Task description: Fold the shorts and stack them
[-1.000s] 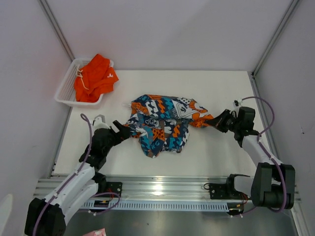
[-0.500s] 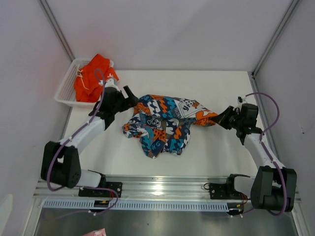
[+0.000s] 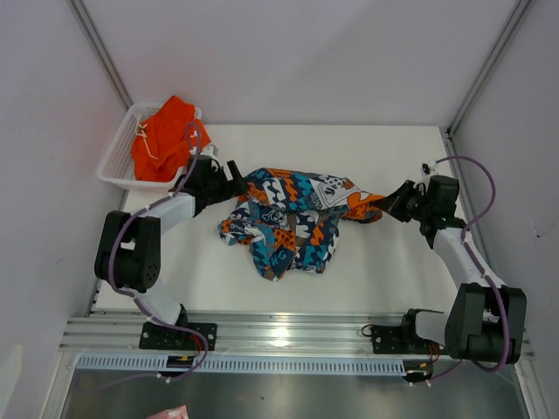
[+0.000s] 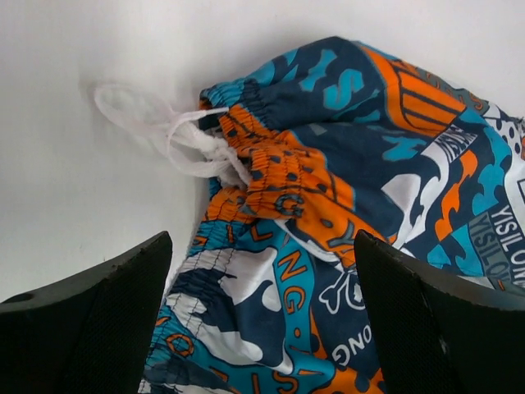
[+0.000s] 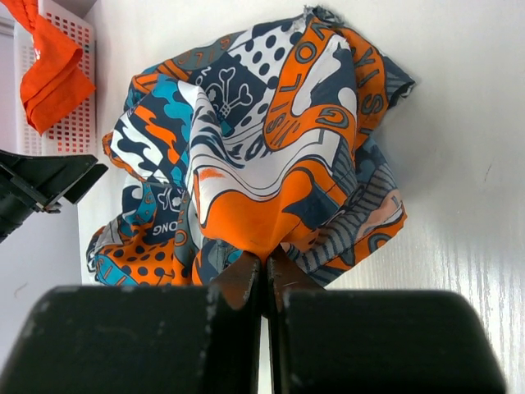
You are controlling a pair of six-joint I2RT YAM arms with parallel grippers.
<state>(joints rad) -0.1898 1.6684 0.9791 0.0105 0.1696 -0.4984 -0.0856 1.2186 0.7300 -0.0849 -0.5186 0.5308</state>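
Top cam: looking at the printed shorts (image 3: 288, 218) crumpled mid-table (image 3: 393, 279). Soft thin cloth, busy blue/teal/orange/white pattern, lumpy w/ folds all over. Also seeing the orange shorts (image 3: 166, 140) bunched in a white mesh plastic basket (image 3: 113, 168) at the far-left corner, white cord hanging across them. Spotting the left gripper (image 3: 234, 172) right by the far-left edge of the print pair, spread wide, holding nothing. Finding the right gripper (image 3: 395, 202) at the cloth's right end, pressed together on an orange tip of it.

Vs 1 s back: seeing the left arm swung from the near-left side of the cloth to the far-left, next to the basket. Same pinch on the right, barely shifted.

Left wrist cam: seeing the left gripper (image 4: 262, 246) w/ black matte jaws far apart, gathered elastic waistband of the print pair lying below and between them. No contact afaict. Noting a white drawstring (image 4: 176, 131) in a loose loopy tangle on bare table. Can read "YISILO.." at the right edge, cut off by the frame, plus "ONG" lower down.

Right wrist cam: seeing the right gripper (image 5: 264, 261) shut tight, nipping an orange fold. Rest heaped behind it, incl. a skull-and-bones motif (image 5: 234, 94) on a dark navy patch. Can't read the big curved letters properly.
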